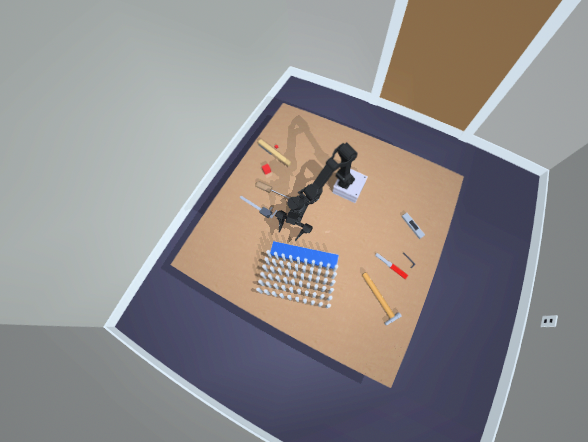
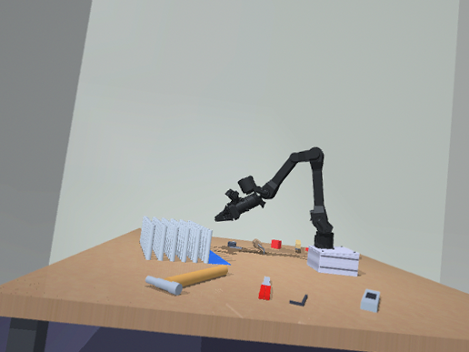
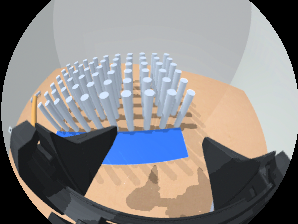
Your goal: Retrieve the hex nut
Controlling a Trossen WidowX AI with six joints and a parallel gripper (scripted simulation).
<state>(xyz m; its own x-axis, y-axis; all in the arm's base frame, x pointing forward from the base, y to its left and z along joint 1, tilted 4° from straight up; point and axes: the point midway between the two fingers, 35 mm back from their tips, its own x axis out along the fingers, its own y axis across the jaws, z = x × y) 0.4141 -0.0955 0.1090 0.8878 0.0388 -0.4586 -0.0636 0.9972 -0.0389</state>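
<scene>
My gripper [image 1: 294, 232] [image 2: 221, 217] [image 3: 160, 163] is open and empty. It hangs in the air, tilted down toward the blue taped strip [image 1: 305, 254] [image 2: 219, 260] [image 3: 147, 148], just short of its near edge. Behind the strip stand the pale metal spacers [image 1: 297, 277] [image 2: 176, 242] [image 3: 120, 92] in upright rows. The hex nut does not show in any view; it is hidden among the spacers. A small black hex key [image 1: 409, 260] [image 2: 299, 301] and a wooden-handled hammer [image 1: 380, 297] [image 2: 187, 279] lie to the right of the field.
A red-handled tool [image 1: 392, 266] [image 2: 264, 289] and a grey box [image 1: 413, 225] [image 2: 370, 300] lie on the right. A wooden stick [image 1: 273, 152], a red cube [image 1: 266, 169], a wooden-handled tool [image 1: 267, 187] and a grey tool [image 1: 255, 205] lie to the left of the arm. The arm's base [image 1: 350, 186] [image 2: 336, 259] stands at the back.
</scene>
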